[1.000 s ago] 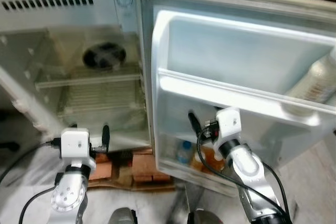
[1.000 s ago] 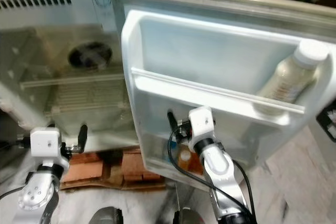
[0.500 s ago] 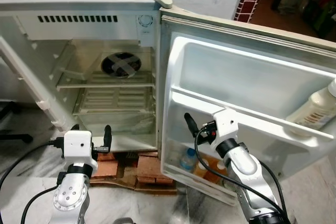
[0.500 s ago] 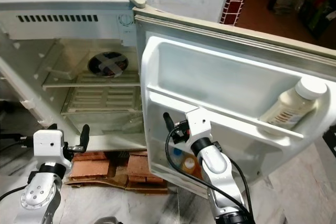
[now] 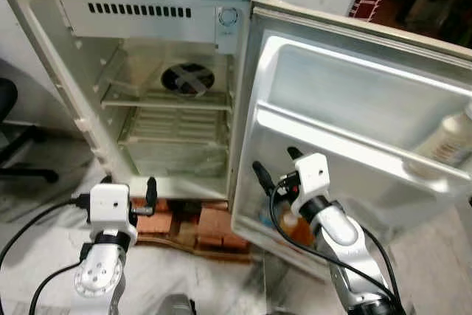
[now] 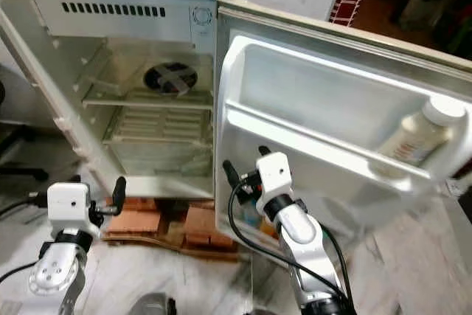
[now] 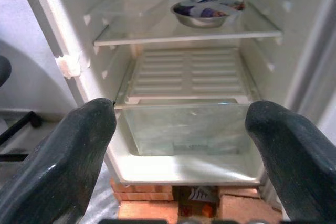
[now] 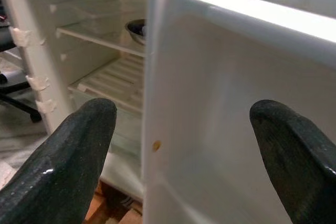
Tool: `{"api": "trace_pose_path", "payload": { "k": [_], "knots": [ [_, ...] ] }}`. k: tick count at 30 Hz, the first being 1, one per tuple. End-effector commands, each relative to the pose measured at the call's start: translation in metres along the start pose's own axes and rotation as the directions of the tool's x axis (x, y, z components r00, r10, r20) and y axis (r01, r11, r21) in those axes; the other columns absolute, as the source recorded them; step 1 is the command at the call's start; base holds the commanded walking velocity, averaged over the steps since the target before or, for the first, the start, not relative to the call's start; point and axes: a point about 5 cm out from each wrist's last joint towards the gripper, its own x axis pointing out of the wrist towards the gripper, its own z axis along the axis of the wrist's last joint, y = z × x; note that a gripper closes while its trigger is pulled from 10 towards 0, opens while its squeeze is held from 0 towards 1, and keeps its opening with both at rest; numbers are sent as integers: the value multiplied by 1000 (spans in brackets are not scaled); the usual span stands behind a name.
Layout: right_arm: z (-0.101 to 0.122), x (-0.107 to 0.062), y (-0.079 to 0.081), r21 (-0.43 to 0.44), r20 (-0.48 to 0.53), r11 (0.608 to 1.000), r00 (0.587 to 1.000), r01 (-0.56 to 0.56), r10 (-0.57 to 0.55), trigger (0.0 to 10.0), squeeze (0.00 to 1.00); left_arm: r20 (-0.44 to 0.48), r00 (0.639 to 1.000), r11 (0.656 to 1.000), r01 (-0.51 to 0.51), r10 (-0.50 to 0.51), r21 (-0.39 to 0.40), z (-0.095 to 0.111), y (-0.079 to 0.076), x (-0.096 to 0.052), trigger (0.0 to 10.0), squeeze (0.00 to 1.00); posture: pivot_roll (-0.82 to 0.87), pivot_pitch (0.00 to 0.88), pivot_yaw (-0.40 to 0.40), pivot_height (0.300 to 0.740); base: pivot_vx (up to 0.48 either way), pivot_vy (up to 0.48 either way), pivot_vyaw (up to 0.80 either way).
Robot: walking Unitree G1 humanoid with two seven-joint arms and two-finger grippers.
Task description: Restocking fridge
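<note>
Before a small white fridge (image 5: 147, 71) raised on red bricks (image 5: 199, 223), door (image 6: 324, 130) swung wide to the right. Inside, seen from the head: ribbed white shelf, clear crisper drawer (image 7: 189, 127), round dark fan-like shape on the back wall. Closer up, from the left wrist: that dark round shape resolved as a shiny metal bowl (image 7: 206, 13) on the upper glass shelf, something purple-and-white in it, and the drawer's frosted plastic front. On the door's moulded shelf, far right: a cream bottle (image 6: 420, 134) with a pale cap, leaning; lower down, behind the right arm, a glimpse of small bottles, too hidden to tell apart. Left gripper (image 5: 127, 189) raised low in front of the open compartment, fingers (image 7: 63, 156) spread wide, holding nothing. Right gripper (image 6: 243, 167) lifted at the door's inner edge, its fingers (image 8: 63, 161) likewise wide apart and empty, straddling the smooth white door liner in the right wrist view, with the fridge interior and bowl glimpsed past the edge. Marble-patterned floor (image 6: 169, 271) underfoot; black office chair base (image 5: 22, 160) at far left.
</note>
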Motion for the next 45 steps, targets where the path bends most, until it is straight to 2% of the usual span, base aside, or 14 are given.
{"api": "trace_pose_path", "payload": {
  "k": [1,3,9,10,12,19,22,24,36,40,42,43,44,45],
  "knots": [
    [2,0,0,-33,4,999,1000,4,-4,10000,0,-18,1000,1000,5,-5,7,-3,0,0,10000,0,40,0,-24,740,-311,0,0],
    [1,1,-2,-61,-5,998,1000,24,-24,10000,0,-18,1000,1000,5,-5,7,-3,0,0,10000,0,41,0,-23,740,-315,0,0],
    [2,2,-5,-32,4,999,999,40,-40,10000,0,-20,1000,1000,5,-5,10,-3,1,-1,10000,0,41,0,-21,740,-302,0,0],
    [6,2,-6,30,31,998,998,56,-57,10000,0,-22,1000,1000,5,-5,11,-3,1,-1,10000,0,43,0,-20,740,-285,0,0],
    [9,4,-13,52,40,993,993,110,-112,10000,0,-22,1000,1000,6,-6,13,-3,1,-1,10000,0,43,0,-20,740,-272,0,0],
    [9,9,-21,13,30,988,987,157,-157,10000,0,-29,1000,1000,2,-1,13,-5,2,-2,10000,0,39,0,-9,740,-72,0,0],
    [6,8,-23,63,28,982,983,179,-181,10000,0,-23,1000,1000,13,-13,-1,-6,1,-3,10000,0,37,0,-10,740,0,0,0],
    [6,10,-24,45,17,979,980,197,-198,10000,0,-12,999,999,36,-36,-7,-4,0,-3,10000,0,36,0,-11,740,0,0,0],
    [8,15,-24,43,42,983,982,180,-182,10000,0,-1,999,999,36,-36,-21,-3,0,0,10000,0,35,0,-16,740,0,-114,0],
    [9,14,-23,90,62,982,983,167,-173,10000,0,1,999,999,42,-42,-18,-2,-1,0,10000,0,35,0,-17,740,0,-412,0],
    [11,13,-21,93,82,986,985,142,-149,10000,0,2,999,999,42,-42,-20,-2,-1,0,10000,0,35,0,-17,740,0,-480,0],
    [10,12,-18,141,82,985,991,97,-109,10000,0,2,999,999,43,-43,-20,-2,-1,0,10000,0,35,0,-17,740,0,-480,0],
    [10,12,-18,141,82,985,991,97,-109,10000,0,2,999,999,43,-43,-20,-2,-1,0,10000,0,35,0,-17,740,0,-480,0],
    [5,10,-8,207,50,978,999,-5,-6,10000,0,3,999,999,43,-43,-19,-2,-1,0,10000,0,37,0,-16,740,0,-480,0]
  ]
}}
